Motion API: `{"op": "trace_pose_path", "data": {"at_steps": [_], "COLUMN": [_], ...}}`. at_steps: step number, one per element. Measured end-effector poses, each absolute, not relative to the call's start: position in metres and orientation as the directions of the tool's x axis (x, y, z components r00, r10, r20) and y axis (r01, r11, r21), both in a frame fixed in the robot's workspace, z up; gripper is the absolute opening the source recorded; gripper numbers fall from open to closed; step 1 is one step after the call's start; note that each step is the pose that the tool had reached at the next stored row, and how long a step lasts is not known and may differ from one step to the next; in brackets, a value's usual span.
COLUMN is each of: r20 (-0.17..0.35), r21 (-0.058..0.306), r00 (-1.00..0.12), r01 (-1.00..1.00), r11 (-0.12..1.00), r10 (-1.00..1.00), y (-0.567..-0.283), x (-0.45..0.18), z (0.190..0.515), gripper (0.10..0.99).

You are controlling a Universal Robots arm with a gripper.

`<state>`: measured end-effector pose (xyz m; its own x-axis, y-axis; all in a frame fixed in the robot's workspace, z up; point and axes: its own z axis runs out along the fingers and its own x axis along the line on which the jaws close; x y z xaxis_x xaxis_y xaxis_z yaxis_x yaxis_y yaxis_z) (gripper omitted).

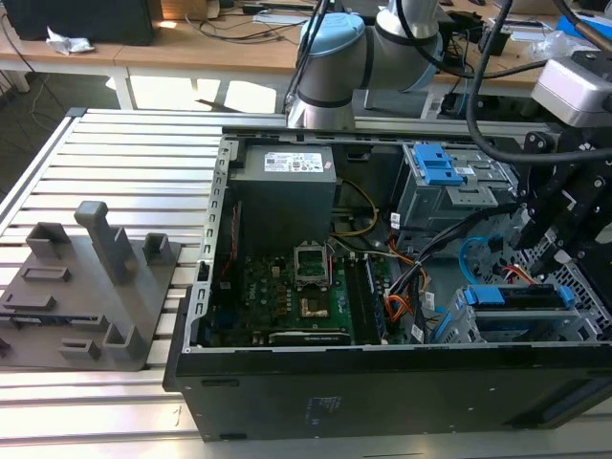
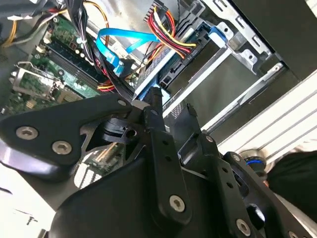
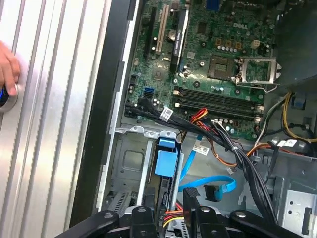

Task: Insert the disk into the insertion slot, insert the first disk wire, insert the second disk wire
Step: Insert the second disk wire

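The disk (image 1: 521,298) is sitting in the slot (image 1: 516,331), and the spread tool (image 2: 172,104) is hovering by it, with the loose blue wire (image 2: 126,35) needing a careful pinch.

One open computer case (image 1: 382,382) and one grey moulded fixture (image 1: 86,296) share one slatted bench (image 1: 124,163). The case holds one green motherboard (image 3: 218,29) with one processor socket (image 3: 255,72) and one grey power supply box (image 1: 287,191). It also holds one disk (image 1: 497,295), one insertion slot (image 1: 521,330) and one light-blue second disk wire (image 2: 124,37). Two blue latches (image 1: 427,153) sit on one taller bay (image 1: 459,196). There is one robot arm (image 1: 344,57), one claw (image 2: 172,106) with two black fingers (image 2: 161,144), and one person's hand (image 3: 7,67).
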<state>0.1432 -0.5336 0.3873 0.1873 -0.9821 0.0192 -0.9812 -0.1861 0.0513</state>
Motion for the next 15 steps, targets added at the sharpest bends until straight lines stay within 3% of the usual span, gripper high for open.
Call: {"op": "trace_pose_path", "data": {"at_steps": [8,15], "r20": [0.019,0.019], "r21": [0.051,0.051], "r00": [0.366,0.396], "r01": [-0.930,-0.918], "r11": [-0.365,-0.394], "r10": [-0.930,-0.918], "y": [-0.534,-0.509], "x": [0.143,0.142], "z": [0.387,0.385], "gripper": [0.361,0.361]}}
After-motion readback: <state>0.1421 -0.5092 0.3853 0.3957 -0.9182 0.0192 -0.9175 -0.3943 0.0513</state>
